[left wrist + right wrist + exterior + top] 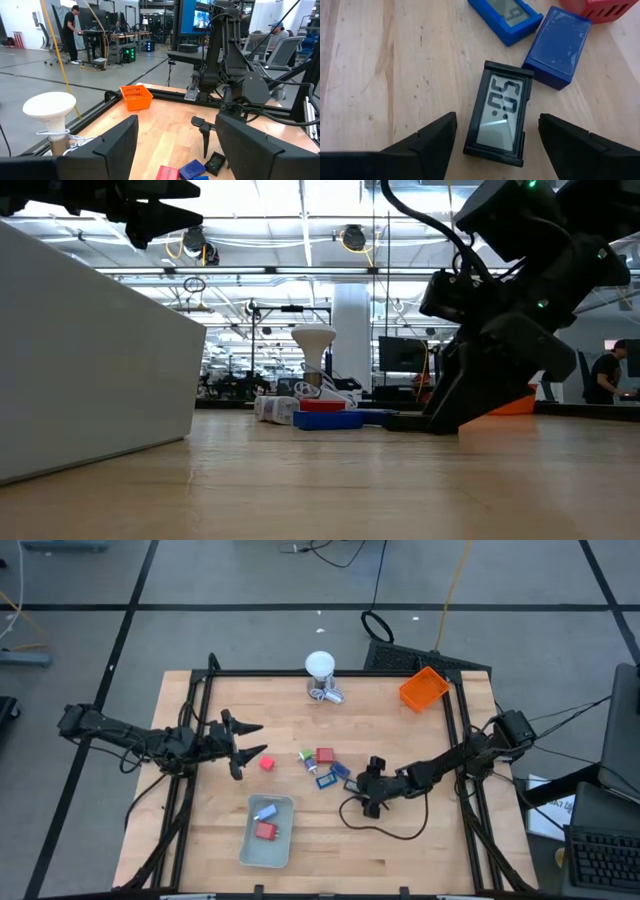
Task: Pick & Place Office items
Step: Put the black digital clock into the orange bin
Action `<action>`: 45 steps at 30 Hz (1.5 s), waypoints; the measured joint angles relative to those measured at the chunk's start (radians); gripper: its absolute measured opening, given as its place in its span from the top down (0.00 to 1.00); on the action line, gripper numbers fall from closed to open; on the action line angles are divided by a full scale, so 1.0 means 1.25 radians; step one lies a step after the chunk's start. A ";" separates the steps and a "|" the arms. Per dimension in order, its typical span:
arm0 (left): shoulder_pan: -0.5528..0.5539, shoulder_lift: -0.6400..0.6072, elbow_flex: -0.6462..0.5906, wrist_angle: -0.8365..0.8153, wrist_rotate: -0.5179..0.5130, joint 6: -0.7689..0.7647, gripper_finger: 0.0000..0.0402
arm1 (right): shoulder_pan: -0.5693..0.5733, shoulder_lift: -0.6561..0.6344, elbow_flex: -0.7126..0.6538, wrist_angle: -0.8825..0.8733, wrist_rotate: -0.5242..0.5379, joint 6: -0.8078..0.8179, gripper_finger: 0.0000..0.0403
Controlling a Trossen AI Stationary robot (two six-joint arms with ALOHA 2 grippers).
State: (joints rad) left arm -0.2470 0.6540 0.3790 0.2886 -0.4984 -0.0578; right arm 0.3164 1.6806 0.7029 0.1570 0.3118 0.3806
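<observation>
The small office items lie mid-table: a black digital clock (501, 113), a blue clock (506, 15), a blue box (559, 46) and a red block (600, 7). A lone red block (267, 763) lies farther left. My right gripper (496, 135) is open and low over the black clock (351, 785), one finger on either side, not touching. My left gripper (244, 747) is open and hovers beside the lone red block, aimed at the cluster (192, 170). A light-blue piece (265, 811) and a red block (266, 831) lie in the pale grey tray (250, 852).
An orange bin (423, 688) sits at the far right corner, and a white ball-topped object (319, 670) at the far edge's middle. The tray's wall (90, 350) fills the left of the low view. A black cable (385, 832) loops below the right gripper. People work in the room behind.
</observation>
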 joint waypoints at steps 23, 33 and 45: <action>0.000 0.000 0.000 0.000 0.000 0.001 0.37 | -0.008 0.000 0.000 -0.003 -0.004 -0.031 0.59; 0.000 0.000 0.000 0.000 0.000 0.001 0.33 | -0.009 -0.066 -0.003 -0.035 -0.002 -0.044 0.59; 0.000 0.000 0.000 0.000 0.000 0.001 0.38 | -0.007 -0.212 -0.002 -0.069 -0.001 -0.099 0.59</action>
State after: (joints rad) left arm -0.2470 0.6544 0.3786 0.2885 -0.4984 -0.0570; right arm 0.3073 1.4155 0.7006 0.0702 0.3103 0.2567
